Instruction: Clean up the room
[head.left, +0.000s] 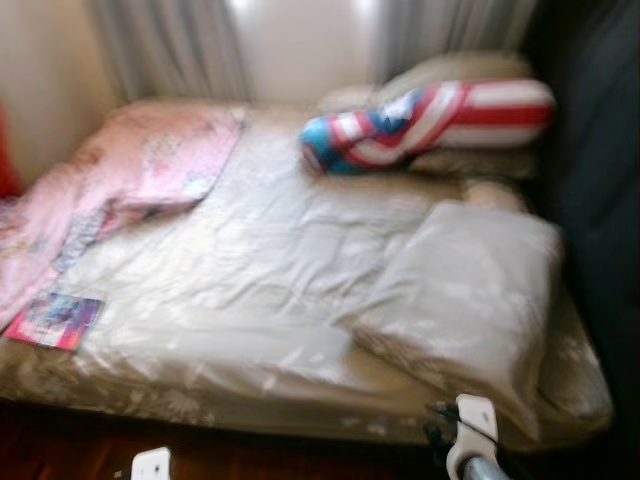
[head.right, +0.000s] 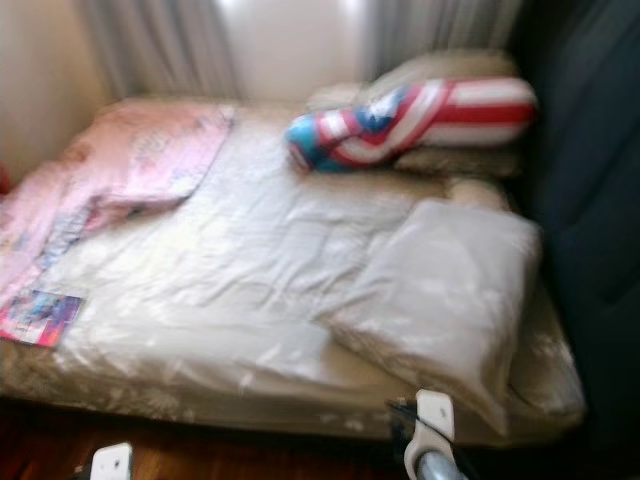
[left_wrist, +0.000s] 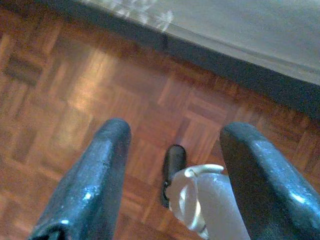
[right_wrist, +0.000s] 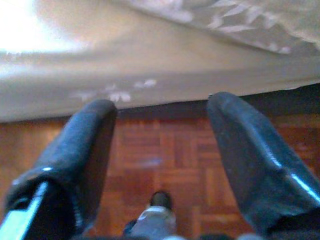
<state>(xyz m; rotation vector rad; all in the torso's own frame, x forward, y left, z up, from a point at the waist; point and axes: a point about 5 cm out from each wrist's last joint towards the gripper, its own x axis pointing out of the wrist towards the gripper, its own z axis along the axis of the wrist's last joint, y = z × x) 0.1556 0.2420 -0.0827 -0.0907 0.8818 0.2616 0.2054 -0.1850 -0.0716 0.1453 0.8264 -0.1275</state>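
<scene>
Bedroom, parquet floor under you. Left gripper and right gripper both spread wide, empty, hanging low by bed edge. Nothing tidied yet: you still face pink blanket rumpled, booklet near corner, grey pillow askew, striped bolster at head.

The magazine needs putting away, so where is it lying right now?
In the left eye view the magazine lies flat on the bed's near left corner, close to the front edge, just below the pink blanket that spills off that side.
</scene>
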